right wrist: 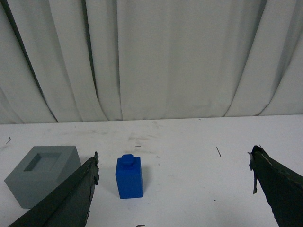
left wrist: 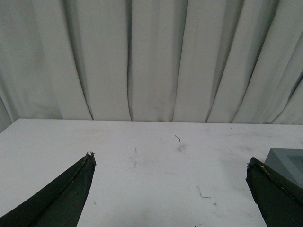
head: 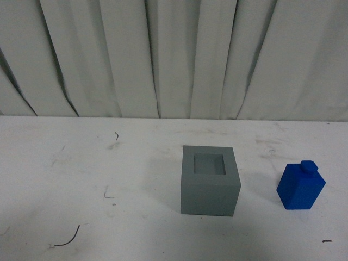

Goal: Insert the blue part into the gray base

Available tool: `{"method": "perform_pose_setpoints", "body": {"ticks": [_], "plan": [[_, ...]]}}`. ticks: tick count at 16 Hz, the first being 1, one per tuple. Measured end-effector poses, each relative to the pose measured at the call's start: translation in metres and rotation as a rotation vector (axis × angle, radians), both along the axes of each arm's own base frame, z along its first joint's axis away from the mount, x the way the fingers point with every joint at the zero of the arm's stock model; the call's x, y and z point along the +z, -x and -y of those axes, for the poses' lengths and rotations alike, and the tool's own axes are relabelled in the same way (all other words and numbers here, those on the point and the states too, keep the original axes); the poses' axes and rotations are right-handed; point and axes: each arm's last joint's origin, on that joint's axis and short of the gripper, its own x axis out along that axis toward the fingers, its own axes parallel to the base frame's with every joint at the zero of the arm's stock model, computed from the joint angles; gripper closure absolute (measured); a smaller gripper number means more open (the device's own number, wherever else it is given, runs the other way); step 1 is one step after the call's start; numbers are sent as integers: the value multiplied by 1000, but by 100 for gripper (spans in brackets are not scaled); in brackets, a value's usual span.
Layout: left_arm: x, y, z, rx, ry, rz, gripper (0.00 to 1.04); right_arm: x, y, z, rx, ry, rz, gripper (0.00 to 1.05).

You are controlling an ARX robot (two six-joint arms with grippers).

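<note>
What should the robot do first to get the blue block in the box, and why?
Probably move the open right gripper toward the blue part to grasp it: it stands upright, untouched, beside the gray base, whose recess is empty.

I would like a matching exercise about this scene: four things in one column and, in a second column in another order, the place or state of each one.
Column one:
1. blue part
2. gray base
3. left gripper
4. right gripper

Column two:
A. open, with only a corner of the gray base at the edge of its wrist view
B. stands upright on the table, knob on top, to the robot's right of the gray base
C. open, with the blue part ahead of it
D. square recess in the top, nothing in it

Pairs: 1-B; 2-D; 3-A; 4-C
</note>
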Motion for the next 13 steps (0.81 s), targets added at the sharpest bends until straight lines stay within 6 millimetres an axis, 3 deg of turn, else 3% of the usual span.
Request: {"method": "perform_pose_setpoints", "body": {"ticks": [13], "plan": [[0,0,0,0,0,0,7,0,0,0,0,0,0,6]]}}
